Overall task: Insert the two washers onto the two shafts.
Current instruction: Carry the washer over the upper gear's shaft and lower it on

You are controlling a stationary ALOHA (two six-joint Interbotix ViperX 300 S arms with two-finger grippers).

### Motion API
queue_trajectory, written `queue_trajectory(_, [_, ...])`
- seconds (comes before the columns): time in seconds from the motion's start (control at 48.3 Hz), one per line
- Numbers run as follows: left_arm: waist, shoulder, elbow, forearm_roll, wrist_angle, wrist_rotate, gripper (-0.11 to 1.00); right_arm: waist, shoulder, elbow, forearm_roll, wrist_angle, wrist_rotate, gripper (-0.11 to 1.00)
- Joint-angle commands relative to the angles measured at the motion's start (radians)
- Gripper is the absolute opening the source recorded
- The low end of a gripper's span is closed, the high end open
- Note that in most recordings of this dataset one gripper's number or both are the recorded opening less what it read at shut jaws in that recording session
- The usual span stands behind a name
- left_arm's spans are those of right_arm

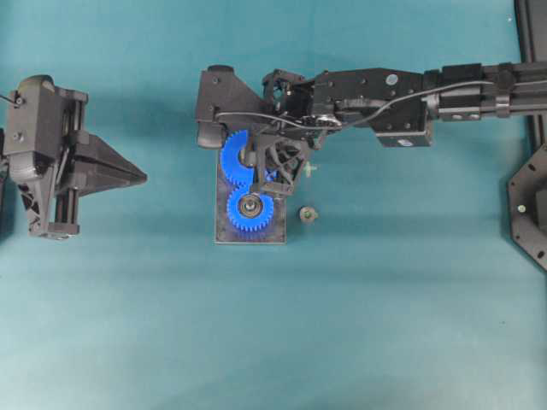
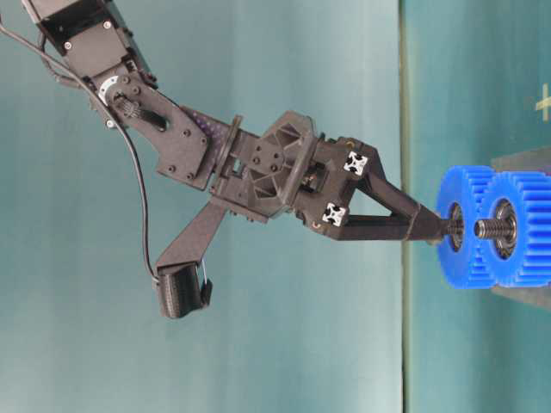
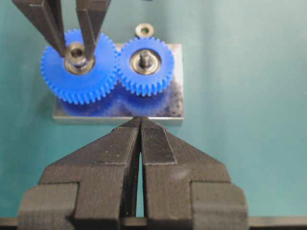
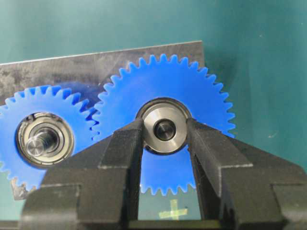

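Two meshed blue gears sit on a metal plate. My right gripper is shut on a flat silver washer, one finger on each side of its rim. The washer lies over the hub of the larger gear, and the dark end of the shaft shows through its hole. From the table-level view the right gripper reaches down to that gear's hub. The left wrist view shows the washer between the right fingers. My left gripper is shut on nothing, short of the plate's edge.
The smaller gear carries a bare threaded shaft. A small metal ring lies on the teal table just right of the plate. A pale tape cross marks the table. My left gripper rests far left of the plate.
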State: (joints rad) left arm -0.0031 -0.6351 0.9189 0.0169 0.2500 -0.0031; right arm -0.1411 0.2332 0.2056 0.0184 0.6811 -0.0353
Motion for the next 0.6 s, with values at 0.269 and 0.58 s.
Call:
queue_trajectory(0.269, [-0.002, -0.006, -0.009, 0.003, -0.008, -0.002, 0.01, -0.015, -0.011, -0.044, -0.003, 0.025, 0.023, 0.80])
queue_trajectory(0.58, [-0.002, -0.006, -0.009, 0.003, -0.009, -0.002, 0.01, -0.005, -0.106, -0.009, -0.003, 0.035, 0.017, 0.82])
